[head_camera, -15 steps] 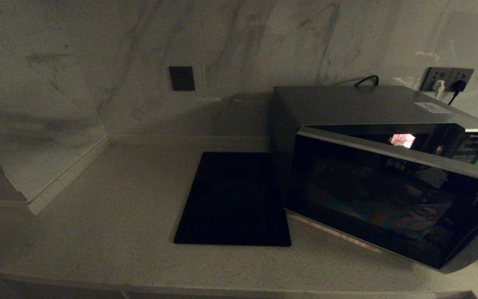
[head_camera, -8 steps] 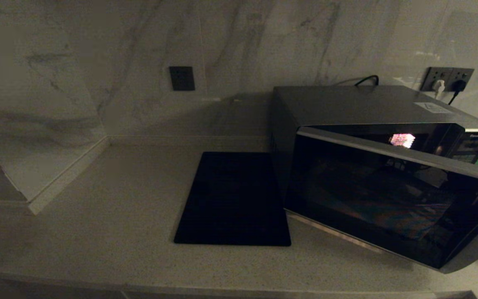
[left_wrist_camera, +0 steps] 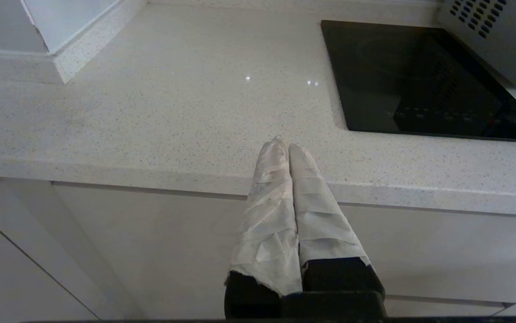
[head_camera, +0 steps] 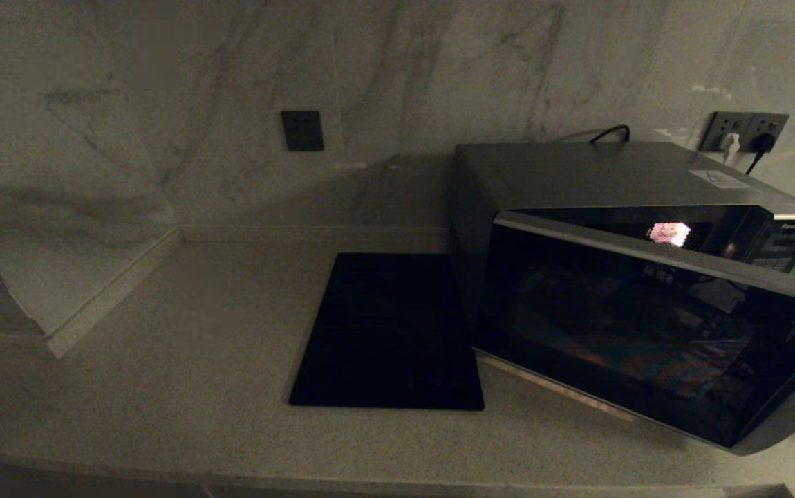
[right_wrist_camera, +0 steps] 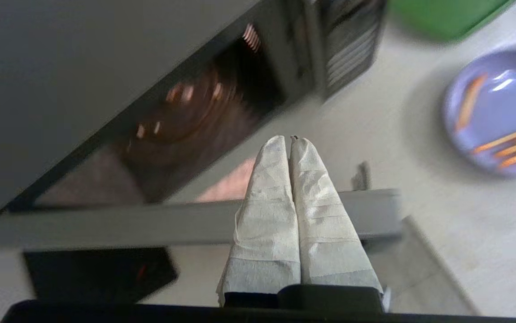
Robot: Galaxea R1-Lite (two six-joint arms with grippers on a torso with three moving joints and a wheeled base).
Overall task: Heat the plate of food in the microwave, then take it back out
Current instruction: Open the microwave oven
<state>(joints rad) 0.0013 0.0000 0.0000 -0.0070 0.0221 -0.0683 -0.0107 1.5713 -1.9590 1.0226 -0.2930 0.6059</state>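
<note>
So the microwave (head_camera: pixel 619 277) sits at the right of the head view with its door (head_camera: pixel 653 332) swung partway out, and the cavity with the turntable shows in the upper left of the right wrist view. The plate of food (right_wrist_camera: pixel 496 112), lavender with a few fries, is on the surface (head_camera: pixel 162 387) at the right edge of that same view, well apart from the door and just below a green tray (right_wrist_camera: pixel 437 18) in the picture. The right hand (right_wrist_camera: pixel 290 140) has both taped fingers pressed together with nothing between them, hovering over the door's top edge. The left hand (left_wrist_camera: pixel 285 146) is parked at the front lip of the surface, pinched closed too, also empty. My guess is the step now is fetching the plate: the door probably wants to be wider first, then spread the fingers before dropping to the rim, pinch the near edge and keep it level so the fries don't slide off. The black cooktop (head_camera: pixel 390 332) beside the microwave stays out of it.
</note>
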